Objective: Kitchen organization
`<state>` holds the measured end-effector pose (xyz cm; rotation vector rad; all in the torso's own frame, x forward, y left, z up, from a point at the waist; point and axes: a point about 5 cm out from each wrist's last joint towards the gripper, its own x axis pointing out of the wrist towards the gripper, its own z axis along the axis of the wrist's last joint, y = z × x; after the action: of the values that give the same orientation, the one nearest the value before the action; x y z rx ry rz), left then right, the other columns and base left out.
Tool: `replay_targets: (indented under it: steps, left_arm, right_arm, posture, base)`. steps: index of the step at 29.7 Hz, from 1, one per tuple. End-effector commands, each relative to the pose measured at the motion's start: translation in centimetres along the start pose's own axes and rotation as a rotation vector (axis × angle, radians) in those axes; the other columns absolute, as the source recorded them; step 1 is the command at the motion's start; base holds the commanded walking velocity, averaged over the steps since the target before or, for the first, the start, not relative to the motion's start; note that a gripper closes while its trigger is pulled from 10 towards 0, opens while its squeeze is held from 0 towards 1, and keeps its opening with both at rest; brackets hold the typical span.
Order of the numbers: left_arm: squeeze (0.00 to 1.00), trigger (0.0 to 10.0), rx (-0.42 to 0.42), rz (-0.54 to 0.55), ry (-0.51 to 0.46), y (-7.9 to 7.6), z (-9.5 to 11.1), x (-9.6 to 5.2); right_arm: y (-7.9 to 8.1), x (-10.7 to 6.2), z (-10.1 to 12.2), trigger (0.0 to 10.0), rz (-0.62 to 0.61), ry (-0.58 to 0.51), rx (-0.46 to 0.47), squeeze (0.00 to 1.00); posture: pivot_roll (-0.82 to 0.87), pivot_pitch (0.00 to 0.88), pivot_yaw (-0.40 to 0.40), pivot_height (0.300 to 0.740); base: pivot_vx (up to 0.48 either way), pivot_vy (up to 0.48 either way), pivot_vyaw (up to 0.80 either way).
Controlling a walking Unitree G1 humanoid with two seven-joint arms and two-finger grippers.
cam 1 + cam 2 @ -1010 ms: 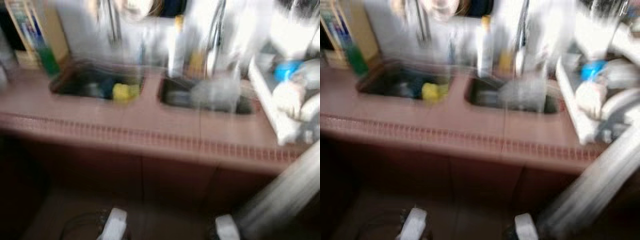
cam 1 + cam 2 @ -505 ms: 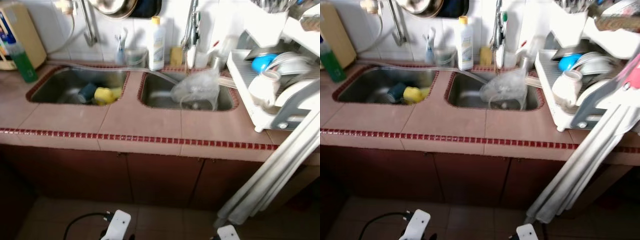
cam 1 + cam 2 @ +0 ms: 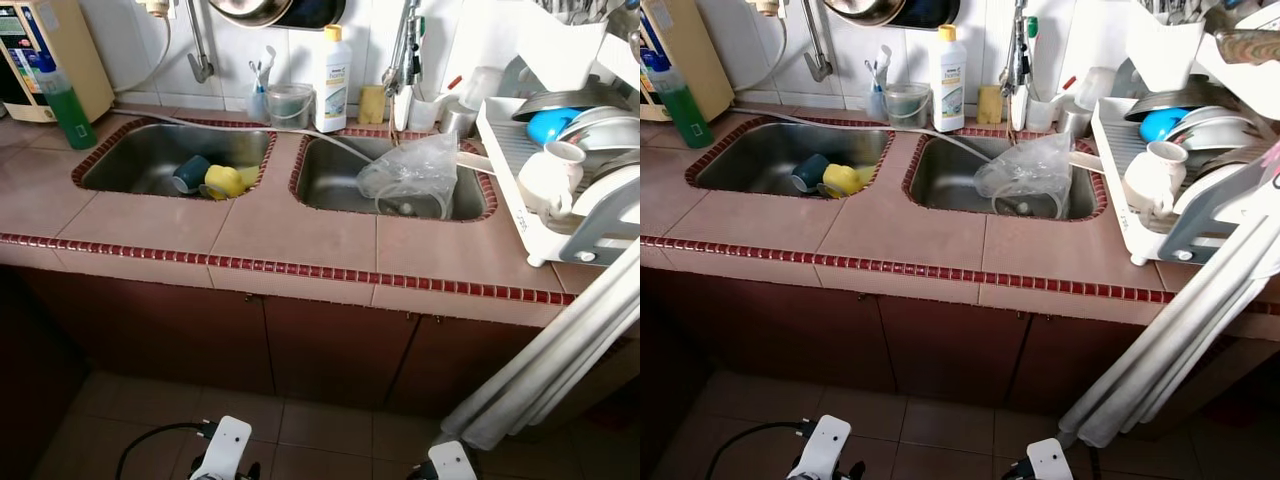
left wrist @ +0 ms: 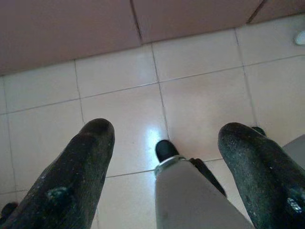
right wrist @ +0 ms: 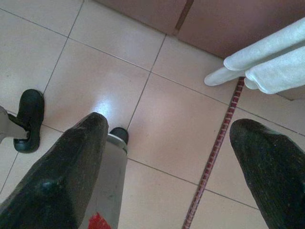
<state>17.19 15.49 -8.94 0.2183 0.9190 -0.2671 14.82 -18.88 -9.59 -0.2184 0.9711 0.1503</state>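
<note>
Above the floor tiles [image 4: 119,105], left gripper [image 4: 164,138] and right gripper [image 5: 167,138] hang spread wide (both empty).

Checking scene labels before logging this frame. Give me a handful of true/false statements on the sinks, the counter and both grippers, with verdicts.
1. A yellow cup lies in the left sink. True.
2. The clear plastic bag sits in the left sink. False: it is in the right sink.
3. The green bottle stands on the counter left of the sinks. True.
4. The white bottle lies on its side in the dish rack. False: it stands upright behind the sinks, by the wall.
5. The left gripper is shut on a cup. False: it is open, empty, hanging over the floor tiles.
6. The right gripper is open over the floor. True.
</note>
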Motion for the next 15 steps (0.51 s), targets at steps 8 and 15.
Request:
replay_targets:
  steps: [8,15]
  left_arm:
    - [0.0,10.0,0.001,-0.008,-0.01,0.04,0.26,0.04]
    - [0.0,10.0,0.008,-0.007,0.002,0.04,0.17,0.05]
  right_arm:
    - [0.14,0.04,0.02,10.0,0.001,0.006,0.028,0.0]
    - [-0.04,0.0,-0.13,10.0,-0.005,0.011,0.031,0.0]
  posture:
    - [-0.06,0.0,-0.001,0.74]
    - [-0.06,0.0,0.0,0.74]
  base:
    - [0.38,0.0,0.0]
    - [0.384,0.0,0.0]
